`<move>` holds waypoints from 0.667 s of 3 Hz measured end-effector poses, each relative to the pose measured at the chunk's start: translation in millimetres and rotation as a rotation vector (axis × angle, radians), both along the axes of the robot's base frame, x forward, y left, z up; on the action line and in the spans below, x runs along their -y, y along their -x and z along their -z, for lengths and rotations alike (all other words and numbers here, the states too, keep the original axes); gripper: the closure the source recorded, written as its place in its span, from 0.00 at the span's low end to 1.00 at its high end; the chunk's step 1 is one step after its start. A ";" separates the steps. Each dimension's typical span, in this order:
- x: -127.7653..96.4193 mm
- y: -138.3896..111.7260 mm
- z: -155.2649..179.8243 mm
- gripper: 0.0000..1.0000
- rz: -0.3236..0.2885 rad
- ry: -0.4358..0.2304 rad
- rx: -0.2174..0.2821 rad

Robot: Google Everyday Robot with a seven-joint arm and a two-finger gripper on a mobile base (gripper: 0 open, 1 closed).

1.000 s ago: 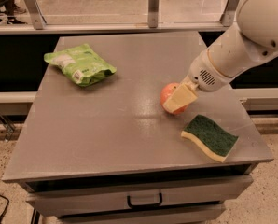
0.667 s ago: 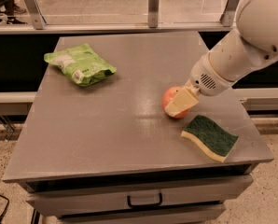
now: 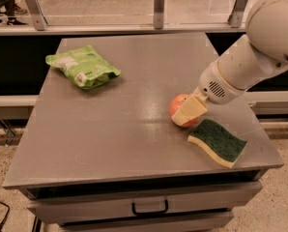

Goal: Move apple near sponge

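The orange-red apple sits low over the grey table, right of centre. My gripper reaches in from the upper right on a white arm and is opening at the apple. One cream finger covers the apple's near right side; the other is hidden behind it. The sponge, dark green on a yellow base, lies just to the front right of the apple, a small gap away, near the table's right front corner.
A crinkly light-green snack bag lies at the table's back left. A drawer handle shows below the front edge. A railing with glass panels runs behind the table.
My gripper has moved a little toward the front right with the apple, closing the gap to the sponge. The sponge and the bag have not moved.
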State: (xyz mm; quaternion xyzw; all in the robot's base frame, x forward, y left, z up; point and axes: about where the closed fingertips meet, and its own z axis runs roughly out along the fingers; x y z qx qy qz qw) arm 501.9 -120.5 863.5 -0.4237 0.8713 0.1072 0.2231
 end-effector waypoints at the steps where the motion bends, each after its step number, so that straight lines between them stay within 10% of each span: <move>1: -0.8 0.8 0.2 0.00 -0.001 0.001 0.001; 2: -0.9 0.8 0.2 0.00 -0.001 0.001 0.001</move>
